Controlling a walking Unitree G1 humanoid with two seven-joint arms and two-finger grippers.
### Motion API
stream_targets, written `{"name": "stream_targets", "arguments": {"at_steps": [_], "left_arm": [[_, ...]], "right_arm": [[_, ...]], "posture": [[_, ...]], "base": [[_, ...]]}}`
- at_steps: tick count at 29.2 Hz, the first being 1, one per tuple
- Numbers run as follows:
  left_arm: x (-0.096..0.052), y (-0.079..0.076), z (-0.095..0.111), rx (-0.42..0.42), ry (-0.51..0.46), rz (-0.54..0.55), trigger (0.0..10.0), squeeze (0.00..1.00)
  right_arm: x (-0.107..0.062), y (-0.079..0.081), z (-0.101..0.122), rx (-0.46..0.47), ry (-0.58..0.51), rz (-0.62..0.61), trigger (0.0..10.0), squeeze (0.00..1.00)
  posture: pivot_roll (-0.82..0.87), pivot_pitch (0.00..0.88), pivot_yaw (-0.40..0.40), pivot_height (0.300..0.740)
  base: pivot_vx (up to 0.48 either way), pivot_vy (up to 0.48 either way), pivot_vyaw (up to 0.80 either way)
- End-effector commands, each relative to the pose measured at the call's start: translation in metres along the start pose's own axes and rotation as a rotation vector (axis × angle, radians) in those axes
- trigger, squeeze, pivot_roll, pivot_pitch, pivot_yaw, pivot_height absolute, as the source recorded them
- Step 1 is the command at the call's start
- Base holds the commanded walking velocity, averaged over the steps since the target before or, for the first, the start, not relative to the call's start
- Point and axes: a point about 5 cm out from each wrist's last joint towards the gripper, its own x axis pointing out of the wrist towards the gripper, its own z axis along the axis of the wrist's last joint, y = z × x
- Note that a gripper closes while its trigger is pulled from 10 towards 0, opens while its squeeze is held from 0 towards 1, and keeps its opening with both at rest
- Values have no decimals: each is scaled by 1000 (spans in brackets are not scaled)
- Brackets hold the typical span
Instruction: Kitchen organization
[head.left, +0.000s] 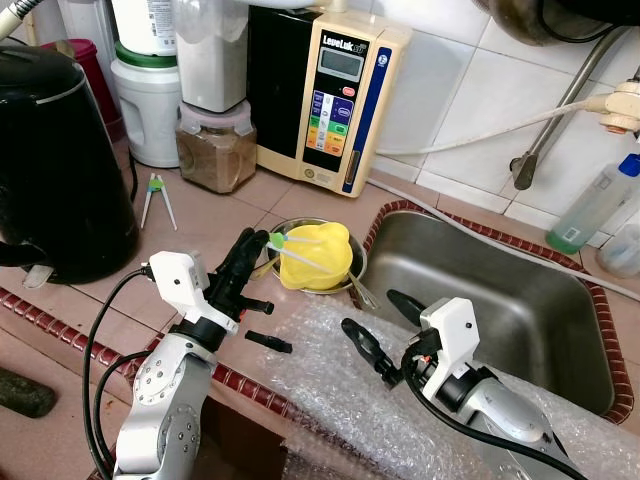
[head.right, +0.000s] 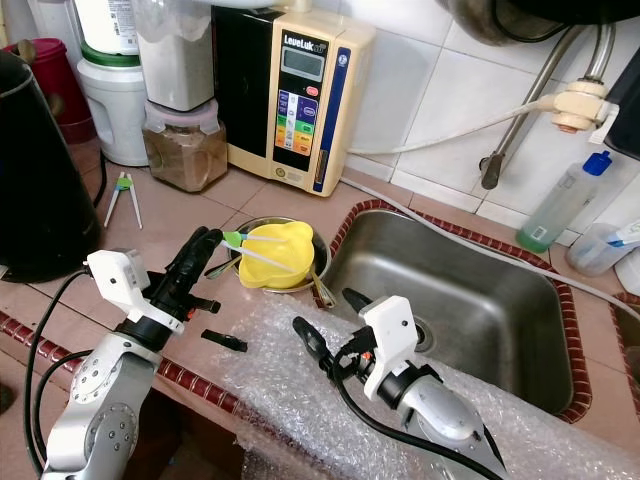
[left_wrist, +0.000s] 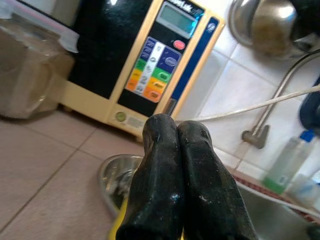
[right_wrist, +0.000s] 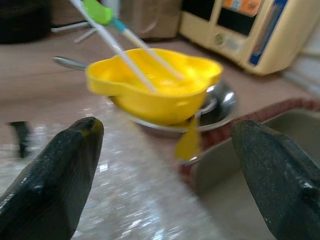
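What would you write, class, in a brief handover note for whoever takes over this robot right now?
Left gripper: shut, empty, beside the yellow bowl.
Right gripper: open, empty, over the bubble wrap, facing the bowl.
The bowl sits in a steel dish by the sink, training chopsticks resting in it. A second pair of chopsticks lies near the kettle.
Done: nothing visibly moved.
Left: probably clear the bowl, dish and chopsticks.

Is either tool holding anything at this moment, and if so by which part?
Nothing is held. The left tool is shut on nothing beside the yellow bowl; the right tool is open over the bubble wrap.
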Motion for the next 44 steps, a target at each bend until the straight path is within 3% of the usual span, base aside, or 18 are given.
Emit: {"name": "stream_targets", "arguments": {"at_steps": [1,4,12,24,32,33,34,37,44], "left_arm": [[6,-12,4,-22,-11,-68,0,0],[8,-17,6,-35,-11,-96,0,0],[20,-20,24,-43,-62,-122,0,0],[21,-25,26,-31,-39,-177,0,0],[20,-24,27,10,-29,-153,0,0],[21,-20,27,49,-24,-111,4118,0],[20,-15,28,96,-24,-72,10000,1000],[18,-12,26,147,-15,-47,10000,1000],[4,-5,16,145,25,-17,10000,1000]], "right_arm": [[0,-8,3,-61,-5,-41,10000,0],[4,-13,4,-90,-8,-63,10000,0],[31,-3,-2,-186,19,101,10000,0],[73,-4,8,-321,-40,99,10000,0],[77,-3,7,-349,-52,132,10000,0],[76,-3,7,-344,-63,127,10000,0],[73,-2,7,-326,-73,125,10000,0],[67,0,7,-286,-84,125,10000,0],[35,0,6,-152,-90,80,10000,0]], "posture": [[232,0,-138,740],[231,0,-139,740],[227,0,-138,740],[255,0,-127,740],[262,0,-130,740],[269,0,-133,740],[273,0,-134,740],[274,0,-136,740],[264,0,-134,740]], "base": [[0,0,0],[0,0,0],[0,0,0],[0,0,0],[0,0,0],[0,0,0],[0,0,0],[0,0,0],[0,0,0]]}}
